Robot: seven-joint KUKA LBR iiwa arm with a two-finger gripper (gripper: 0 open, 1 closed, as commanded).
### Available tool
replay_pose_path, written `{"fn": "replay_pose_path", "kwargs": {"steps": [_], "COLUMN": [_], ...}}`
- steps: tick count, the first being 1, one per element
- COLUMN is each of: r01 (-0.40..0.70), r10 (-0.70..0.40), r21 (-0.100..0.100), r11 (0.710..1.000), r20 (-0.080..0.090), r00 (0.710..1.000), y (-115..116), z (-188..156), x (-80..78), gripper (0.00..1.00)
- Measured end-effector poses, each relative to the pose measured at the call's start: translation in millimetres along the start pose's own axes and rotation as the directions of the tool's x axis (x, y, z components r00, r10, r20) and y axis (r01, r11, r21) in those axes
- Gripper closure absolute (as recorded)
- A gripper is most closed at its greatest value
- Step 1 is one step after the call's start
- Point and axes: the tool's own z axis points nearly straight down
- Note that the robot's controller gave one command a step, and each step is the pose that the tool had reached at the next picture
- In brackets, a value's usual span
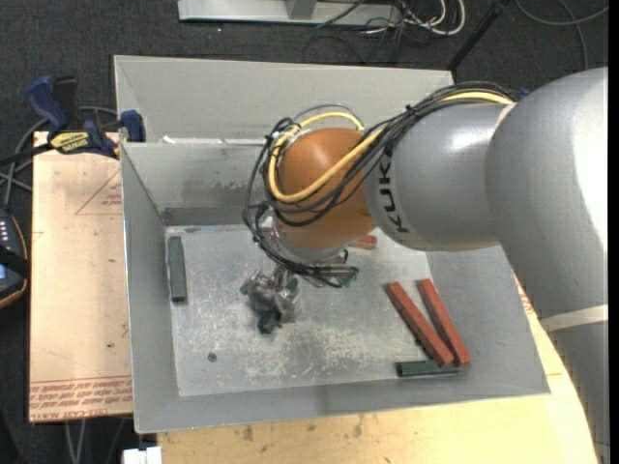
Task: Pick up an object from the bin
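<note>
grey bar is seen untouched at the left of the bin. mid-floor, the hand is found low, touching a small dark thing; whether it is apart or clamped cannot be told. red bars are seen at right. nothing is judged lifted yet.

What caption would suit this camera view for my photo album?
Robot arm's end effector hangs low over a small dark object; grey bar at left, two red bars at right.
</note>
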Motion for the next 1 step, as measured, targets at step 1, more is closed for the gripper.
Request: {"fn": "replay_pose_path", "kwargs": {"steps": [1], "r01": [0.06], "r10": [-0.06], "r21": [0.005], "r11": [0.998], "r20": [0.005], "r00": [0.998], "y": [5.4], "z": [-145.5], "x": [6.1], "gripper": [1.0]}}
